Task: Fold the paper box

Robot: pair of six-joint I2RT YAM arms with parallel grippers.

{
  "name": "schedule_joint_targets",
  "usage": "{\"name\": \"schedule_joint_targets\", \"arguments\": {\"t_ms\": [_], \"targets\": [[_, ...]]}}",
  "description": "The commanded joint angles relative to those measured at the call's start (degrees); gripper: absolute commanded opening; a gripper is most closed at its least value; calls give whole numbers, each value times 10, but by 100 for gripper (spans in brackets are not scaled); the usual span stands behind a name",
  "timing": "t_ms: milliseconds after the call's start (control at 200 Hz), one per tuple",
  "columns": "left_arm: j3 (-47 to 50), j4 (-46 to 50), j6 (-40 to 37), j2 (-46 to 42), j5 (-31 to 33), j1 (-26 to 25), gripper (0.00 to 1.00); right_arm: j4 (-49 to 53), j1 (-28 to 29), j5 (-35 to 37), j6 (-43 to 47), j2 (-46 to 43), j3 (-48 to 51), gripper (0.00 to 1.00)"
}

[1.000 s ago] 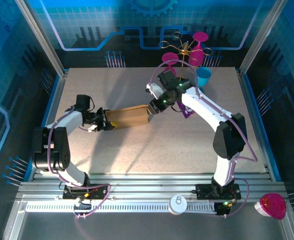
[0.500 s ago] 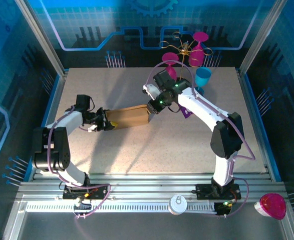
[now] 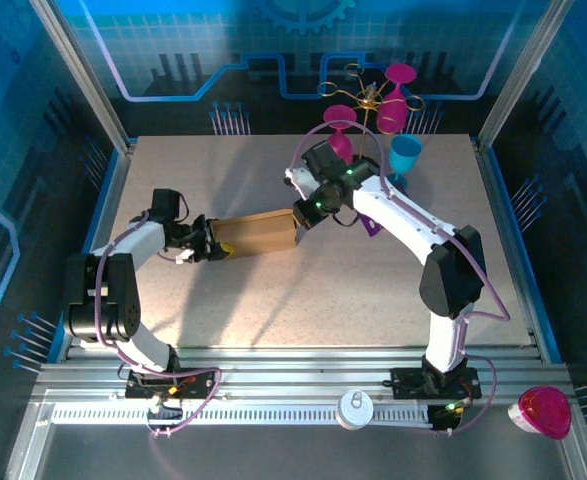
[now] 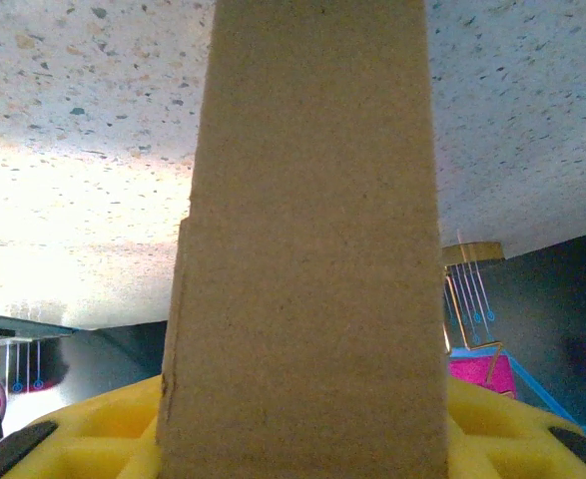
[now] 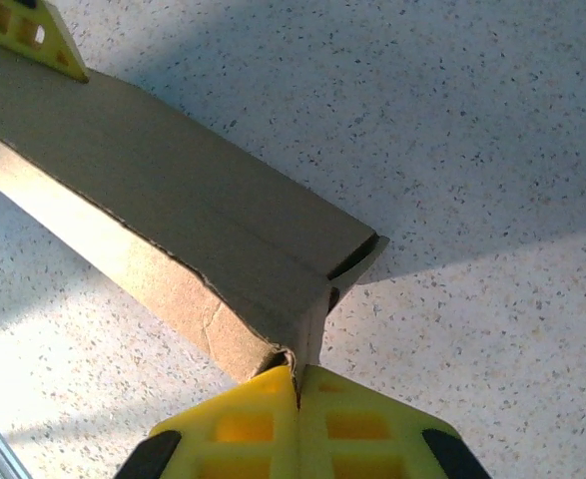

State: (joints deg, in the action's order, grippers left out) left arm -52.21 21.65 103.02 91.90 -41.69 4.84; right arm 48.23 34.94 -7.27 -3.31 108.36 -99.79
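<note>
Right, your left gripper (image 3: 210,243) clamps one end of the paper box (image 3: 258,234), jaws half-open around it, while your right gripper (image 5: 297,384), jaws pinched tight on the opposite flap (image 5: 312,319), looks mid-fold, so swing that flap inward next.

Speckled beige tabletop (image 3: 303,300), bright light patch (image 3: 198,325) around 7 o'clock. Blue backlit wall panel (image 3: 173,50) with circuit graphics at 12. Aluminium posts (image 3: 81,75) at the far corners, slotted rail (image 3: 293,372) at 6. Side walls (image 3: 13,200) at 3 and 9 dark, possibly tinted glass.

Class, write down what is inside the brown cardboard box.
Its inside is hidden: the brown cardboard box is folded shut, showing just a dark slit at one end corner.
</note>
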Motion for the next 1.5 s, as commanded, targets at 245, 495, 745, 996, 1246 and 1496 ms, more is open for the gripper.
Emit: {"name": "schedule_joint_targets", "arguments": {"t_ms": [245, 495, 745, 996, 1246, 1496], "targets": [[5, 24, 4, 26, 53, 10, 9, 23, 22, 21, -133, 15, -40, 0], [4, 21, 7, 29, 53, 10, 9, 36, 33, 32, -186, 29, -58, 0], [5, 20, 7, 30, 52, 10, 8, 51, 40, 30, -226, 43, -80, 0], [6, 20, 11, 29, 51, 10, 8, 32, 50, 47, -241, 31, -56, 0], [14, 11, 21, 24, 51, 10, 8, -14, 57, 69, -252, 2, 4, 0], [20, -1, 28, 22, 52, 10, 6, -111, 67, 88, -230, -48, 105, 0]]}}
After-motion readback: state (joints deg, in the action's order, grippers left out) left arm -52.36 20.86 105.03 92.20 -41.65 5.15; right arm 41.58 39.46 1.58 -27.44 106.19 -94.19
